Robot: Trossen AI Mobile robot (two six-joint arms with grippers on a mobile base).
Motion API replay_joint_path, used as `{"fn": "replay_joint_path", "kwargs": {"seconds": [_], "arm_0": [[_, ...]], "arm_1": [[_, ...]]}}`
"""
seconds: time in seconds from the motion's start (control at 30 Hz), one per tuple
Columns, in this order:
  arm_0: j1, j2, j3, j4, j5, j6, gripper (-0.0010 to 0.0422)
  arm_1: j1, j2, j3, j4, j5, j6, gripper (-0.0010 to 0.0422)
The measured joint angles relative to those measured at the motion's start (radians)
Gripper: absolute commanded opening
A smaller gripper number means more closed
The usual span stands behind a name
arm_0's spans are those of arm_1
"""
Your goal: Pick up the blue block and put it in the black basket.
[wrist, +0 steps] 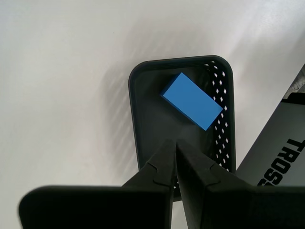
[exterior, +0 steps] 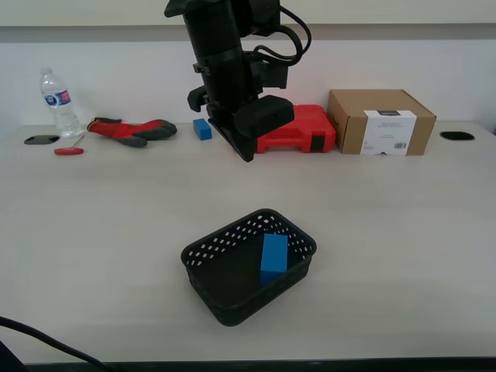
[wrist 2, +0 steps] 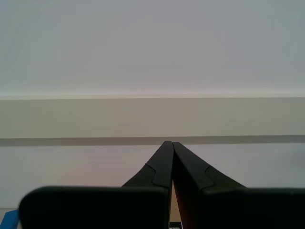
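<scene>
The blue block lies flat inside the black basket, against the wall at the exterior view's right. The first wrist view looks down into that basket and shows the block at its far end, free of any grip. My first gripper is shut on nothing and hangs high above the table, well clear of the basket. My second gripper is also shut and empty. It points at a pale wall, and I cannot find it in the exterior view.
Along the table's far edge stand a water bottle, a red screwdriver, a red and grey glove, a small blue cube, a red tool case and a cardboard box.
</scene>
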Motion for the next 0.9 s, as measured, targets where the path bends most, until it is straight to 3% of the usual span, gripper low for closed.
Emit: {"fn": "replay_joint_path", "kwargs": {"seconds": [0.9], "arm_0": [[-0.001, 0.000, 0.000, 0.000, 0.000, 0.000, 0.0000]], "arm_1": [[0.000, 0.000, 0.000, 0.014, 0.000, 0.000, 0.0000]]}}
